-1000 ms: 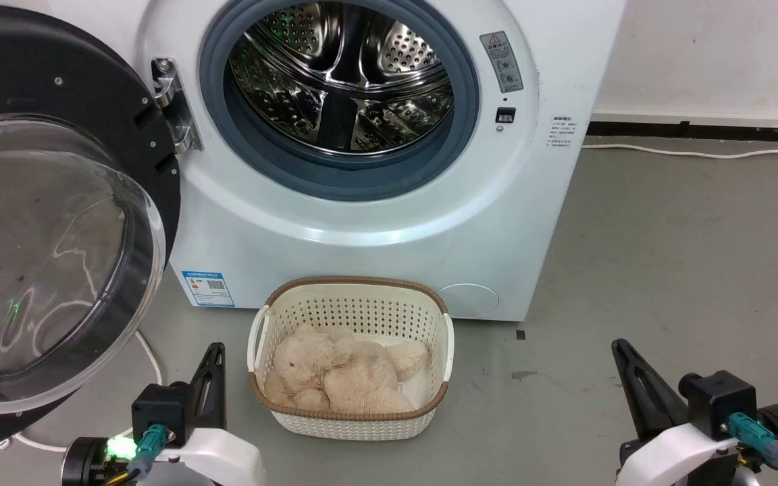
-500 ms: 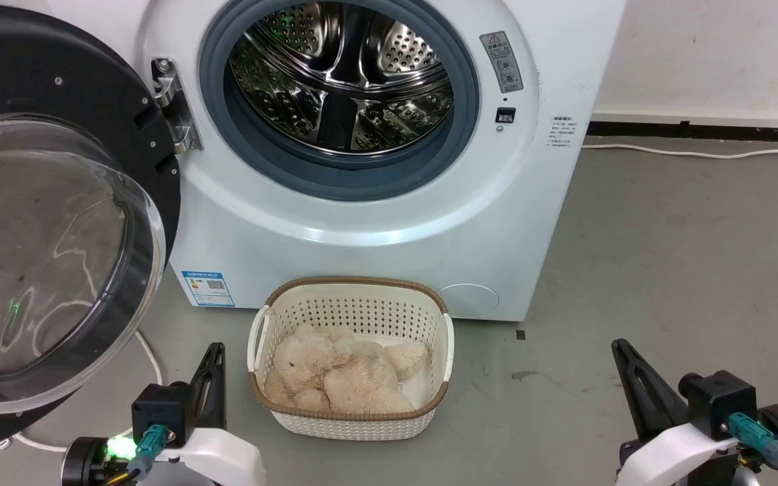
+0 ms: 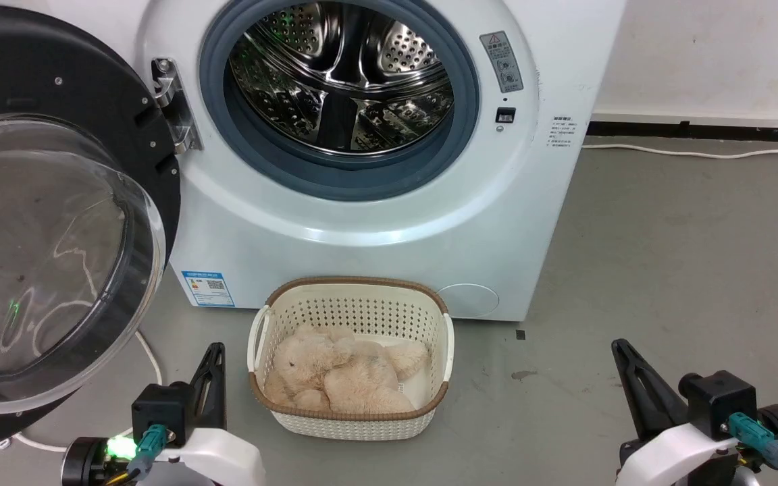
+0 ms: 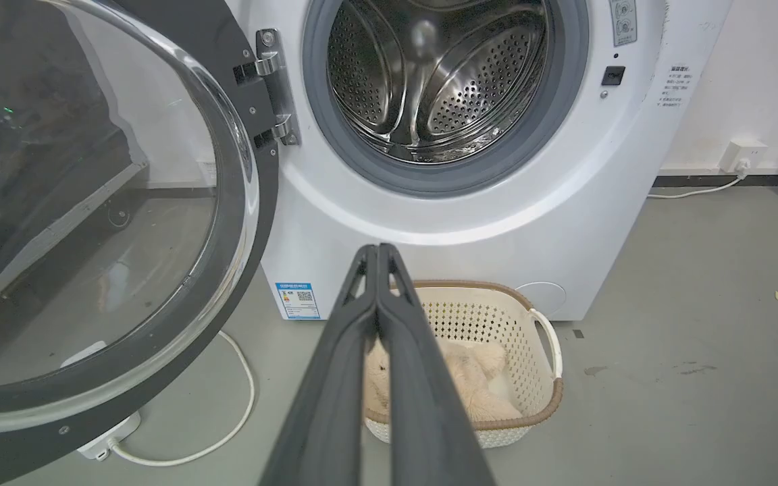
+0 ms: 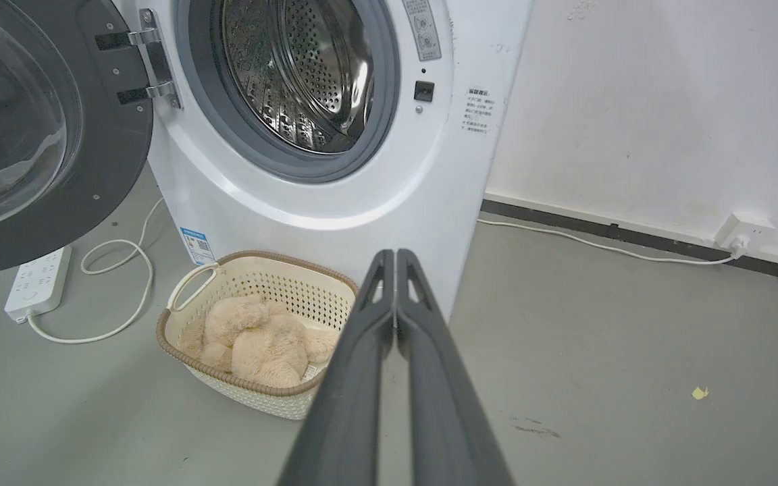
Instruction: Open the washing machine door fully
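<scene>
Left of the washing machine [image 3: 375,229], the washing machine door [image 3: 44,223] is hanging wide open, exactly as before. Left gripper [image 3: 214,351] and right gripper [image 3: 620,345] are staying up above the floor, fingers pressed together.

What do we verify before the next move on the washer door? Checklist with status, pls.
1. The washing machine door stands off the drum opening, on the left of the washing machine: ok.
2. Door at its full-open stop: cannot tell.
3. The left gripper is shut, holds nothing and is apart from the door: ok.
4. The right gripper is shut and holds nothing: ok.
5. The laundry basket sits on the floor in front of the machine, apart from the door: ok.
6. The power strip lies on the floor below the door's lower edge; clearance: cannot tell.
</scene>
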You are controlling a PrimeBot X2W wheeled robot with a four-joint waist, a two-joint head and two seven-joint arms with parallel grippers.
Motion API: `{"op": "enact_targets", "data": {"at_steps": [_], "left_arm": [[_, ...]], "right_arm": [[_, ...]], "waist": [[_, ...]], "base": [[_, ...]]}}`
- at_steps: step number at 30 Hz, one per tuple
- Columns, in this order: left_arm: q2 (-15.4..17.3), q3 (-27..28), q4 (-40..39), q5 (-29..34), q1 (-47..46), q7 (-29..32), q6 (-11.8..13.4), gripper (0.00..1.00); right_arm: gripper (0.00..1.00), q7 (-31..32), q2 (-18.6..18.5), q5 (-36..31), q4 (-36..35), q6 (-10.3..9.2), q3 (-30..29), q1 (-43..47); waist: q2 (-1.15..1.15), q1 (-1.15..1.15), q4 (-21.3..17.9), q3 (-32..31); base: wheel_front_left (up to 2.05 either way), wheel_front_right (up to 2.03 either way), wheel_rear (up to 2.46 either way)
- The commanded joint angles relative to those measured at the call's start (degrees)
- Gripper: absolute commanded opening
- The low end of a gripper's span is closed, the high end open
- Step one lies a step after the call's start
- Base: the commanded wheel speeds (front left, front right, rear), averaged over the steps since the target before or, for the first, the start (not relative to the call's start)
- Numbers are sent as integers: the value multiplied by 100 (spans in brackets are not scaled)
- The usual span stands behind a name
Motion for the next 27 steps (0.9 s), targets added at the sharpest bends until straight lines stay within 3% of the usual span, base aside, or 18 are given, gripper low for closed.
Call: {"op": "enact_targets", "data": {"at_steps": [1,27], "left_arm": [[-4,13,-21,17,-87,3,-31,0],[-4,13,-21,17,-87,3,-31,0]], "right_arm": [[0,4,6,-44,-27,3,-2,-67],[0,4,6,-44,-27,3,-2,-67]], "waist": [[0,0,0,0],[0,0,0,0]], "base": [[0,0,0],[0,0,0]]}}
